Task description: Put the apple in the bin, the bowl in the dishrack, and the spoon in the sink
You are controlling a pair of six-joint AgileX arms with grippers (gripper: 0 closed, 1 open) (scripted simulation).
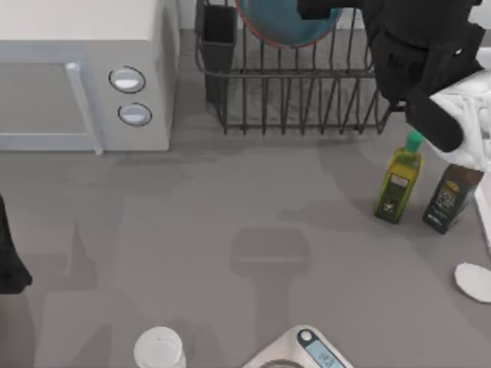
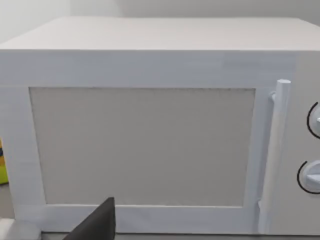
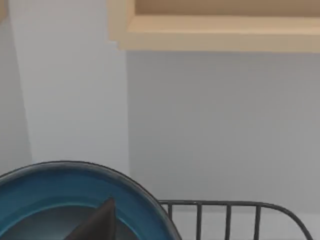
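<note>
One arm works: the right end effector [image 1: 322, 9] is over the dishrack [image 1: 299, 92], at the bowl [image 1: 288, 21]. I cannot tell whether its fingers grip the bowl, which hangs tilted above the rack's back bars, probably so it can settle between them. The right arm stretches across from the rack's right; the left arm idles far left of the rack, facing the microwave [image 1: 84, 77].

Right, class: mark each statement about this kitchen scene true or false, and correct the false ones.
1. The bowl is at the dishrack. True.
2. The microwave has three knobs. False: two.
3. Two bottles stand on the table's right side. True.
4. The right arm is parked at the table's left edge. False: it reaches over the dishrack, by the bowl.
5. The bowl is red inside. False: greyish-blue.
</note>
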